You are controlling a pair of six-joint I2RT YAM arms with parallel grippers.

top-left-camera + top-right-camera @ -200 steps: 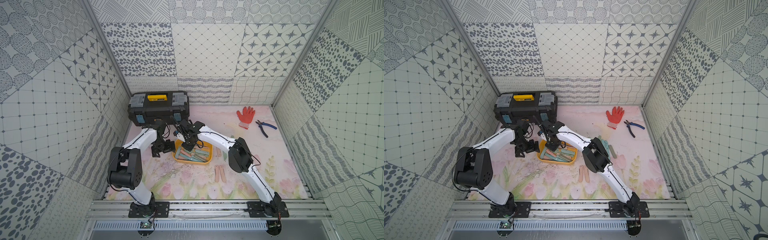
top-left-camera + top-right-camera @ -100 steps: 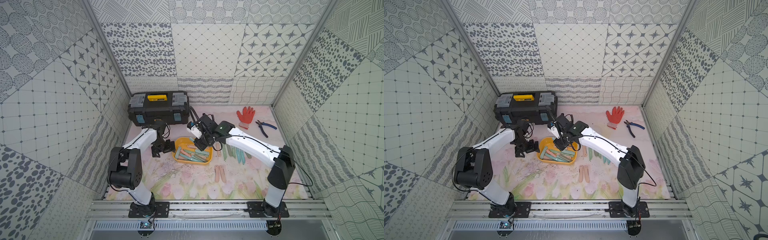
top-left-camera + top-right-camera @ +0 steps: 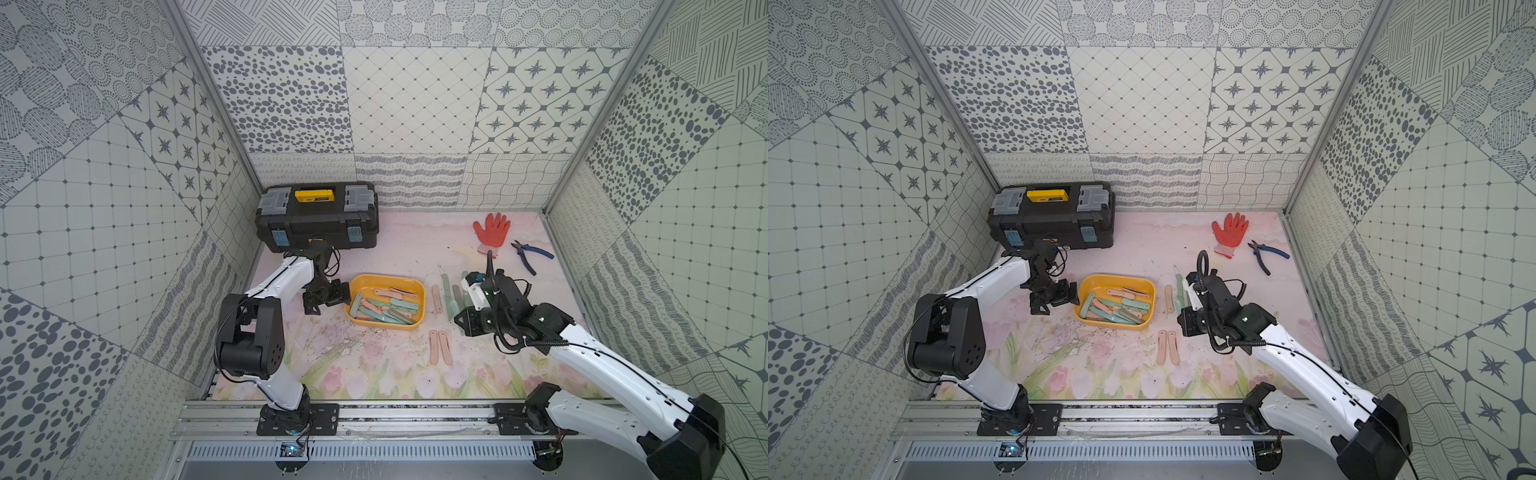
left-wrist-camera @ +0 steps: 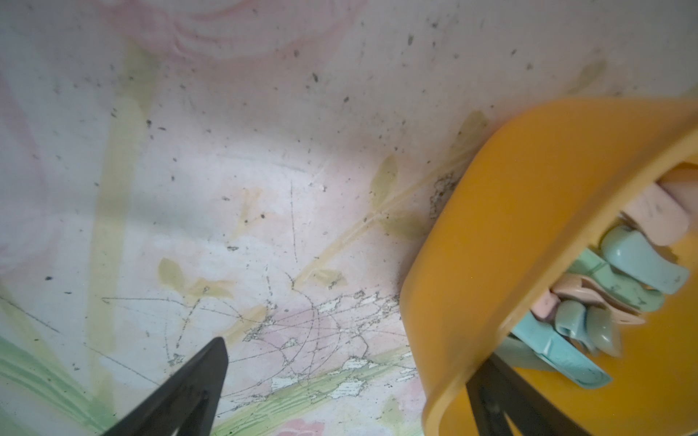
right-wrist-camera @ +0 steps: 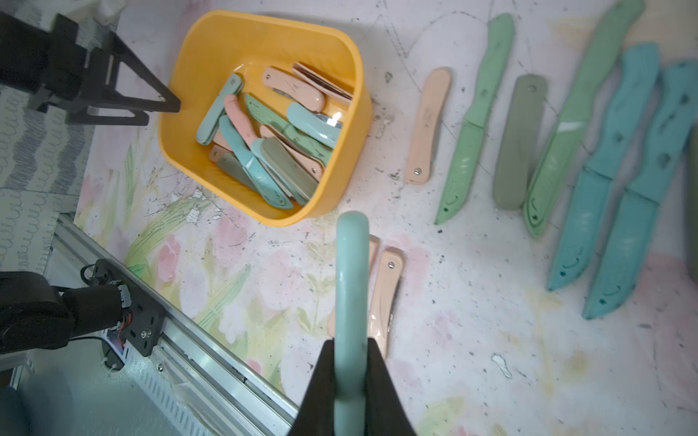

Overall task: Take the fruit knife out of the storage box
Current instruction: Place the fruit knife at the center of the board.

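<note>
Because the right jaws are clamped shut on a pale teal fruit knife (image 5: 351,283), it hangs clear of the storage box (image 3: 374,282), above the bench (image 3: 374,374) near the row of knives (image 5: 604,151) lying beside the box, likely to join them. Meanwhile the left jaws stand wide open astride the box's end wall, apparently bracing it against sliding; more knives (image 5: 264,151) lie inside.

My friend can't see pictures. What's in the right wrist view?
The right end effector is shut on a pale teal plastic fruit knife above a flowery mat. Nearby sits a shallow yellow plastic tub full of small knives, with more pastel knives in a row beside it.
</note>
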